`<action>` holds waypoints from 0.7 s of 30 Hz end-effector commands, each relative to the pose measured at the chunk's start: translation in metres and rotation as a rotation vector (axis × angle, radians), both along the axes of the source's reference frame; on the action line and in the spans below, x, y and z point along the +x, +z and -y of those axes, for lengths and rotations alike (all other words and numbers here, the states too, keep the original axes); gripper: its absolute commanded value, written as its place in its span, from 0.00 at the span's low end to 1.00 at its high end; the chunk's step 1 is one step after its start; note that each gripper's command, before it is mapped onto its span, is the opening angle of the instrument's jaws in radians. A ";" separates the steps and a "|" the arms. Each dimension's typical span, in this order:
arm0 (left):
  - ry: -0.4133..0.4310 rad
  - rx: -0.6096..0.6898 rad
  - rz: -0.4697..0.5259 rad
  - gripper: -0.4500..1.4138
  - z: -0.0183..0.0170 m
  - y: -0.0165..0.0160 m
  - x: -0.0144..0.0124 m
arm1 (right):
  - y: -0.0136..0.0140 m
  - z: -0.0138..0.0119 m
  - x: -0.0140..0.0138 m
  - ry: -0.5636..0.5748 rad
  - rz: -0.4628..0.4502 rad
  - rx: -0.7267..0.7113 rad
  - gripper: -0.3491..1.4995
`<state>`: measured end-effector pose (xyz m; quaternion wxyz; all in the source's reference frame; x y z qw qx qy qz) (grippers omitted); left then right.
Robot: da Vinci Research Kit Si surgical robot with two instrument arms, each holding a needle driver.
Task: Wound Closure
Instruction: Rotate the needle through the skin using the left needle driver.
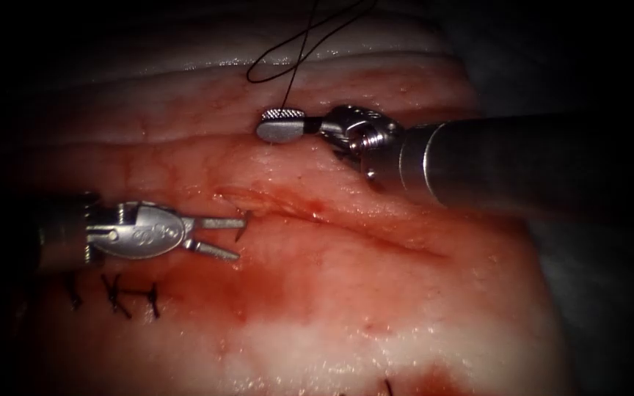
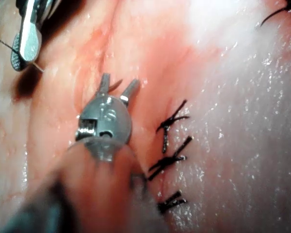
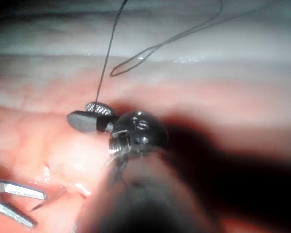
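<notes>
Endoscope view first: the left claw sits at the left end of the cut with its two slim jaws spread apart and nothing between them. A short dark length of the needle stands out of the tissue right at those jaw tips, at the cut's left end; much of its curve appears buried, so how much lies under the surface cannot be told. My reading is that the spread jaws are placed to either side of the exposed part so it can be gripped, but that is a judgement.

Farther back, the right claw lies on the far side of the cut, jaws pressed together on the needle. From that pinch the thread rises, curls into a small loop on the pale tissue and runs out of view at the top.

Near the left tool's shaft, on the near side, three finished stitches with dark knotted ends sit in a row; the left wrist view shows them just beside that tool. Red fluid stains the tissue around and below the cut. No containers are present.
</notes>
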<state>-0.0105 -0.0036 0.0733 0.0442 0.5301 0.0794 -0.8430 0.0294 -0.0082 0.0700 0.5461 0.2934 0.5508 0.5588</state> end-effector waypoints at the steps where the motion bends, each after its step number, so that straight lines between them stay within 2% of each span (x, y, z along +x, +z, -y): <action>1: 0.003 -0.001 0.003 0.34 -0.0002 0.0007 -0.0006 | 0.0004 -0.0003 0.0008 0.001 -0.001 -0.002 0.17; 5: 0.005 -0.003 0.008 0.38 -0.0007 0.0013 -0.0010 | 0.0004 -0.0003 0.0008 0.001 -0.001 -0.002 0.11; 13: 0.001 -0.005 0.008 0.39 -0.0019 0.0030 -0.0015 | 0.0004 -0.0002 0.0008 0.000 -0.001 -0.003 0.04; 16: -0.009 0.013 0.004 0.33 -0.0023 0.0035 -0.0014 | 0.0004 -0.0002 0.0008 0.002 0.001 -0.003 0.01; 19: -0.018 0.033 0.002 0.13 -0.0026 0.0039 -0.0012 | 0.0004 -0.0001 0.0008 0.004 0.003 -0.002 0.00; 20: -0.022 0.043 0.001 0.00 -0.0027 0.0039 -0.0011 | 0.0004 -0.0001 0.0008 0.004 0.002 -0.002 0.00; 21: -0.024 0.049 0.001 0.00 -0.0027 0.0039 -0.0011 | 0.0004 -0.0001 0.0008 0.004 0.002 -0.002 0.00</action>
